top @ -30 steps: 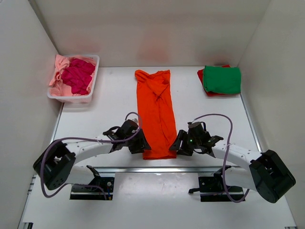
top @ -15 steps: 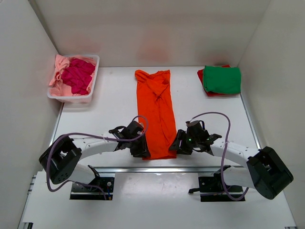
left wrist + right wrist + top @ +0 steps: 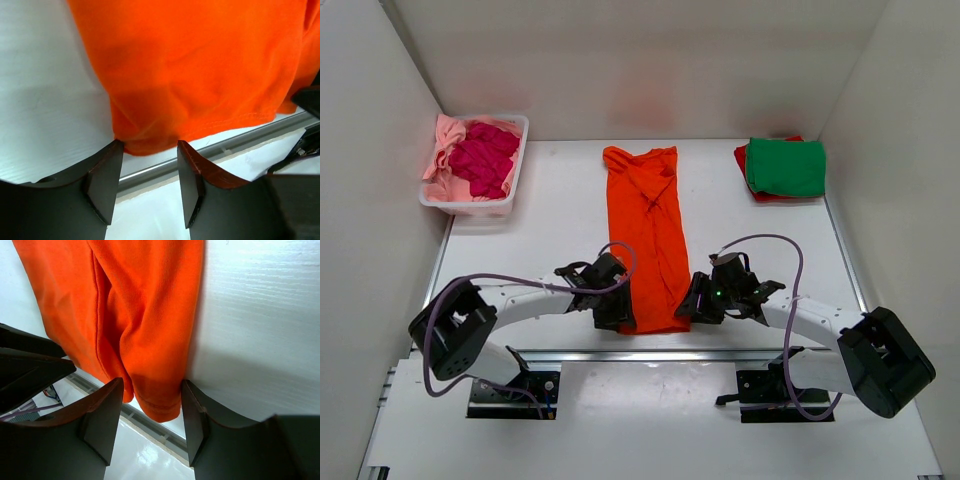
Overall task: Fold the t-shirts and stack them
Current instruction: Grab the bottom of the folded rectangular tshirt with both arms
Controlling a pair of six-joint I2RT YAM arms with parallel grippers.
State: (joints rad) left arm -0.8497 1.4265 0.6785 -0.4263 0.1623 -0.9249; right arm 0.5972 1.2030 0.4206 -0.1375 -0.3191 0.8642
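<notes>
A bright orange t-shirt (image 3: 648,240), folded into a long narrow strip, lies down the middle of the table with its hem at the near edge. My left gripper (image 3: 620,318) is at the hem's left corner, jaws open, with the cloth edge (image 3: 150,142) just at the fingertips. At the hem's right corner my right gripper (image 3: 688,308) stands open, and the corner of the cloth (image 3: 157,400) hangs between its fingers without being pinched. A folded green t-shirt (image 3: 786,166) rests on a red one (image 3: 741,160) at the back right.
A white basket (image 3: 470,205) at the back left holds a magenta t-shirt (image 3: 485,158) and a light pink one (image 3: 442,150). White walls enclose the table on three sides. A metal rail (image 3: 240,142) runs along the near edge, just past the hem.
My left gripper has edged toward the near edge, up to the hem's left corner. The right gripper has stayed at the right corner. The orange t-shirt has not moved.
</notes>
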